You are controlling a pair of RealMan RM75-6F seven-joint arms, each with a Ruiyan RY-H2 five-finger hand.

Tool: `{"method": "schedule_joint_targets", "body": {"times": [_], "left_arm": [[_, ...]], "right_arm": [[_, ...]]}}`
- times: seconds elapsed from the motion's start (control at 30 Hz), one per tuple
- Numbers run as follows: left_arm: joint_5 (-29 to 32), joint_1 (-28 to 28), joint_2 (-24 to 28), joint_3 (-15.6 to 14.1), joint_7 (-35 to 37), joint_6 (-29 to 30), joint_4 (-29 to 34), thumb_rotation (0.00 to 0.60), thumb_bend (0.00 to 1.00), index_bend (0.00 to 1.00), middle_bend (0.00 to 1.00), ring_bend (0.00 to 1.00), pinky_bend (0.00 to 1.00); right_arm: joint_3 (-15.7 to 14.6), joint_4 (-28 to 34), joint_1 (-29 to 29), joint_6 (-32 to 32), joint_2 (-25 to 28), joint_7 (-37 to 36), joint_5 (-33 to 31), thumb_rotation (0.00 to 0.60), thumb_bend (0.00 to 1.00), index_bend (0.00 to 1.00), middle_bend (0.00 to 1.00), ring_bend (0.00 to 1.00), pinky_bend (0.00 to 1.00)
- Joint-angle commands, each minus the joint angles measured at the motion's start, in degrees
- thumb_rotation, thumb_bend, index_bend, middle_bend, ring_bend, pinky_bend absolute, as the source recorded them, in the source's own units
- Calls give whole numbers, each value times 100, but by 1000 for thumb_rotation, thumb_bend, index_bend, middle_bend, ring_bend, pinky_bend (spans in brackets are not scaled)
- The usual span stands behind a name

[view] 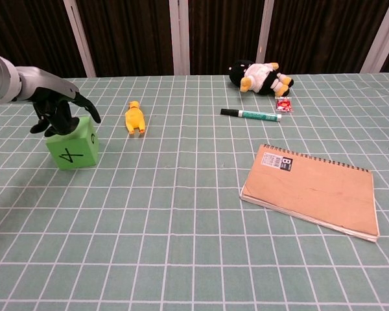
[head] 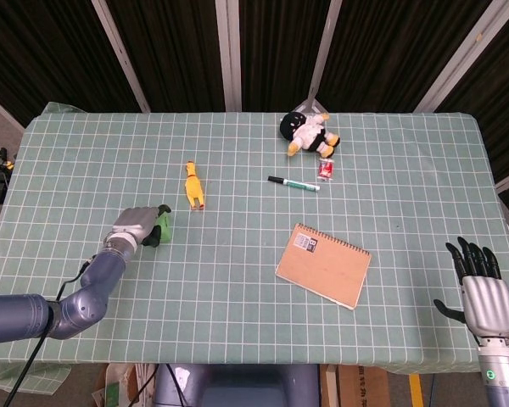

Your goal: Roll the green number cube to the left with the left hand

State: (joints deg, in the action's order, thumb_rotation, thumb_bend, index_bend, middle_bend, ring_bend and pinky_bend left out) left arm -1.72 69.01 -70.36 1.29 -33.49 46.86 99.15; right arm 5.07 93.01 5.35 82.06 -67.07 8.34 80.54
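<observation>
The green number cube (view: 73, 148) stands at the left of the table, a black "4" on the face turned to the chest view. In the head view only a strip of the cube (head: 165, 224) shows beside my left hand (head: 137, 224). That left hand (view: 57, 107) rests on top of the cube with its fingers draped over the upper edges, one reaching down the right side. It presses on the cube rather than holding it. My right hand (head: 482, 290) hovers over the table's right front corner, fingers spread, holding nothing.
A yellow rubber chicken (view: 135, 118) lies just right of the cube. A brown spiral notebook (view: 311, 190), a green marker (view: 251, 115), a small red packet (view: 283, 103) and a plush penguin (view: 259, 76) lie to the right. Green gridded cloth (head: 237, 288) covers the table.
</observation>
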Motion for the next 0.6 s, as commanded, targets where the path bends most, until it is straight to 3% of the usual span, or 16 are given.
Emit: {"method": "schedule_joint_targets", "body": {"times": [0.03, 0.6], "left_arm": [[47, 7, 40, -35, -19, -11, 19, 600, 938, 160, 841, 684, 716], [310, -52, 455, -317, -103, -191, 14, 600, 938, 159, 841, 684, 716]], "right_arm": [[-1, 7, 0, -2, 0, 8, -4, 600, 153, 101, 12, 2, 46], [-18, 64, -5, -18, 13, 69, -35, 600, 154, 101, 12, 2, 46]]}}
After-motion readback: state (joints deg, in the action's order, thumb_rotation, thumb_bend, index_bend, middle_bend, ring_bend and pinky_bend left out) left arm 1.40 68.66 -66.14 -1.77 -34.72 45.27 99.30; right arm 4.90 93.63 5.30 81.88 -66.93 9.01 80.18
